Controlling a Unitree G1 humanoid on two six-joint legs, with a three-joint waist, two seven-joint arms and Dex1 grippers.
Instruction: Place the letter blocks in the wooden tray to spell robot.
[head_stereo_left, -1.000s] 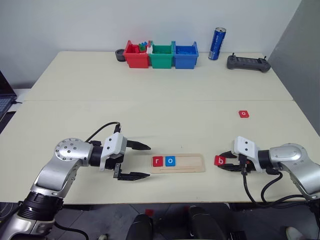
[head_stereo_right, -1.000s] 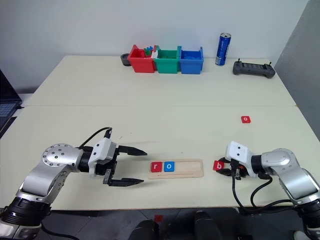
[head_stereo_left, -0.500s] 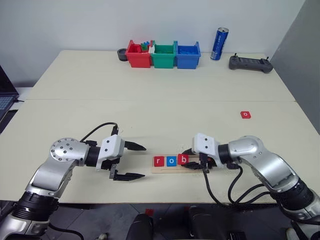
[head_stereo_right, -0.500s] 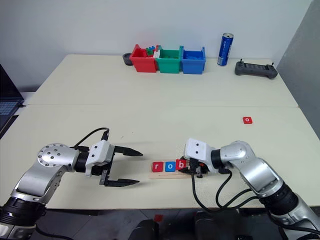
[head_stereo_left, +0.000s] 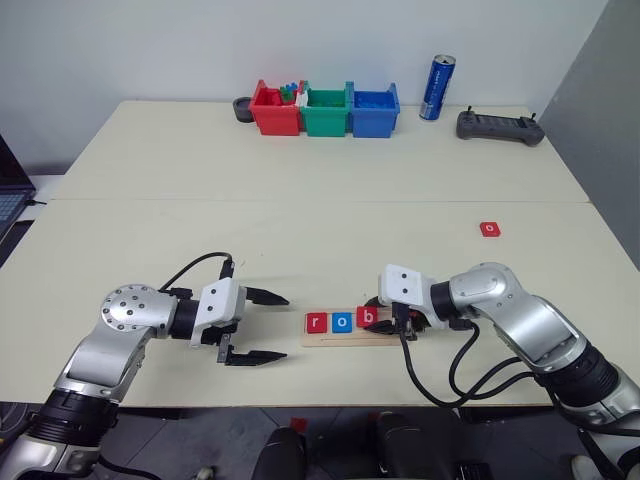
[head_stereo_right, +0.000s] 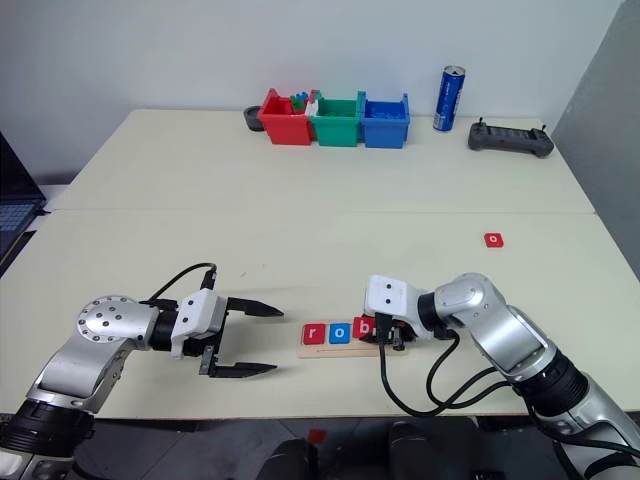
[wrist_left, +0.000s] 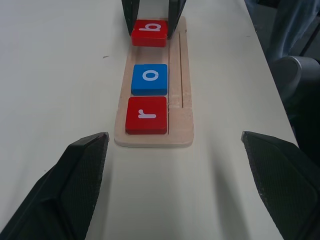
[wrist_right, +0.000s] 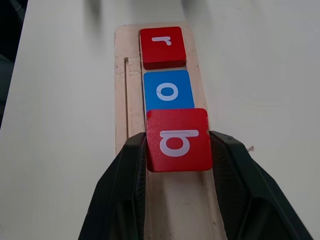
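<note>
The right gripper (wrist_right: 177, 150) is clamped on the red b block (wrist_right: 178, 139), one black finger against each side edge. It holds the block over the wooden tray (head_stereo_left: 356, 333), just past the blue o block (wrist_right: 168, 89). The b's near edge overlaps the o's end in the right wrist view, so I cannot tell whether the b lies flat on the wood or is a little above it. The red r block (wrist_right: 162, 46) sits beyond the o at the tray's end. The tray's shallow groove runs alongside the row of tiles, and the stretch of tray under the gripper is mostly covered by the fingers and the wrist housing. From the head views the b is visible beside the white gripper body.

The left gripper (head_stereo_left: 262, 326) hangs just over the table (head_stereo_left: 320, 210), left of the tray, its two fingers spread wide with nothing between them and pointing toward the tray's r end.

Well off to the right lies a lone red tile (head_stereo_left: 488, 228) on the table; its white letter looks like an o but is too small to be sure. At the far edge stand a red bin (head_stereo_left: 272, 108), a green bin (head_stereo_left: 323, 111) and a blue bin (head_stereo_left: 371, 112). Small pieces poke out of the red bin, too tiny to identify. A blue can (head_stereo_left: 436, 87) and a dark handheld controller (head_stereo_left: 497, 126) stand to their right.
</note>
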